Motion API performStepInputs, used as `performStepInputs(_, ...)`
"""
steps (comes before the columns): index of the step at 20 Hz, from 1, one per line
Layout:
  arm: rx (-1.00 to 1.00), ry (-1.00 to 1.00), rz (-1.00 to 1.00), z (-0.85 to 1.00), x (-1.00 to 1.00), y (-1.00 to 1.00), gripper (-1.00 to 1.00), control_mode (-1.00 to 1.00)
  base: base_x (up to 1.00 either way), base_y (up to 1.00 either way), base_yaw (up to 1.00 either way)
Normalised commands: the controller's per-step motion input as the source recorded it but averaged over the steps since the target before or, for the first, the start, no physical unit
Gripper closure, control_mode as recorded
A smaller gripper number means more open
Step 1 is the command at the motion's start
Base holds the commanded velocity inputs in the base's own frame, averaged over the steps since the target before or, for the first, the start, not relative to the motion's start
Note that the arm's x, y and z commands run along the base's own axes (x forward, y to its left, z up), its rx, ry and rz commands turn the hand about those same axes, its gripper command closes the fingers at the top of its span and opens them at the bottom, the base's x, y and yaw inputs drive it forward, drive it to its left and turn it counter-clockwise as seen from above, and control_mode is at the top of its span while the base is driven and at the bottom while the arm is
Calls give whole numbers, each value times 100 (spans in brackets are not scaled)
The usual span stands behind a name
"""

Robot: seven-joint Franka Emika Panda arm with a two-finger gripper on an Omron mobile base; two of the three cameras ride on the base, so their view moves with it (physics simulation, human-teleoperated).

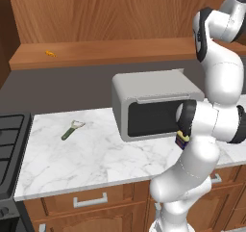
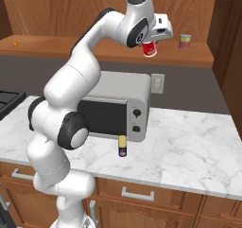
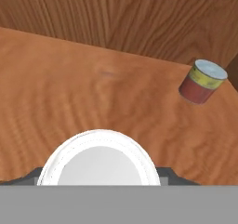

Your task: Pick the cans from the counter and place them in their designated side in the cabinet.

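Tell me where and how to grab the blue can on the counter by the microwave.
Grip the blue can across its round sides, coming down from above or from the open counter side. It stands upright close to the microwave front, which likely blocks an approach from behind.

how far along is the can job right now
Nothing looks placed yet. In hand: the claw holds the red can above the cabinet shelf, left of the pale can already there. Left: set it down, then fetch the blue can from the counter by the microwave.
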Motion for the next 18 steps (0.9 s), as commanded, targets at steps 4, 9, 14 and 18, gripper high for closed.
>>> performStepInputs(4, 1, 1, 0, -1, 18, -11, 100, -100, 0, 0, 0)
performStepInputs(9, 1, 1, 0, -2, 18, -9, 100, -100, 0, 0, 0)
performStepInputs(14, 1, 2, 0, -2, 21, -9, 100, -100, 0, 0, 0)
performStepInputs(18, 1, 3, 0, -3, 20, -6, 100, -100, 0, 0, 0)
